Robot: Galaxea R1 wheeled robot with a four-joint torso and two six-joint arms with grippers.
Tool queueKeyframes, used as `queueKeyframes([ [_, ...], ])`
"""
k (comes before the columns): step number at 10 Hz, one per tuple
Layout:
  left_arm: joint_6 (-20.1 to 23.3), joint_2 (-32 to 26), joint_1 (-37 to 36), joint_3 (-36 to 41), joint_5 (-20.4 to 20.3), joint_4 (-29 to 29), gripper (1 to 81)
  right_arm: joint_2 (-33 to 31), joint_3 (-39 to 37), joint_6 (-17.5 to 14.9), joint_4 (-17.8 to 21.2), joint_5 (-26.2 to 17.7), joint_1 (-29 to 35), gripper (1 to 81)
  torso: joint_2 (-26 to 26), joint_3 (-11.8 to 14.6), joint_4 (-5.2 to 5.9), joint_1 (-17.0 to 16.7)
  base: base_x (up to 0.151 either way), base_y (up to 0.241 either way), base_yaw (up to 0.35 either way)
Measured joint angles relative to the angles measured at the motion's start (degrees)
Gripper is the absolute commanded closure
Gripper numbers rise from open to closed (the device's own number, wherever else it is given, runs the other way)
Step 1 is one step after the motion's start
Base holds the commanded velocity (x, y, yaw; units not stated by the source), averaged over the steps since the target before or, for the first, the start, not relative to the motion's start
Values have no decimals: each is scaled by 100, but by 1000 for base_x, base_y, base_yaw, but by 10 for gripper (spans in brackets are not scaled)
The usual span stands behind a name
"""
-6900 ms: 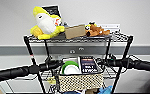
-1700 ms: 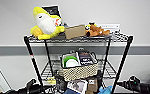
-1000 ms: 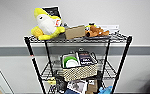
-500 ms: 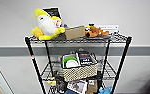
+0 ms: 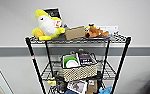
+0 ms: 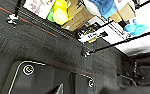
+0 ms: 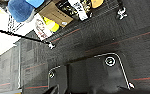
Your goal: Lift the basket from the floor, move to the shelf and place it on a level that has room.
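The cream woven basket (image 5: 80, 72) sits upright on the black shelf's (image 5: 121, 62) second level (image 5: 108, 72).

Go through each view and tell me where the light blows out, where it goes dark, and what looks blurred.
Head view: even light on a pale wall, the basket and yellow plush toy soft-edged, a dark smudge in the lower right corner. Left wrist view: white wall washed out behind the shelf, carpet dim and streaky. Right wrist view: the same glare near the blue object, floor dark.

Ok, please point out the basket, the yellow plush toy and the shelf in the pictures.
basket (image 5: 79, 72): head view, on its woven front wall.
yellow plush toy (image 5: 47, 25): head view, on its white belly.
shelf (image 5: 122, 60): head view, on its right front post.
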Motion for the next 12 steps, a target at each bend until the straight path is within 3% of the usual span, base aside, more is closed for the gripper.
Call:
queueKeyframes([
  [8, 15, 1643, 429, -2132, 50, 96, 10, 1926, -2664, -2, -612, 24, -575, 10, -2, 7, 0, -3, 0, 0, 0],
  [12, 20, 2327, 433, -3200, 400, 116, 10, 3015, -4096, 0, -909, 45, -820, 10, -5, 11, 0, -8, 0, 0, 0],
])
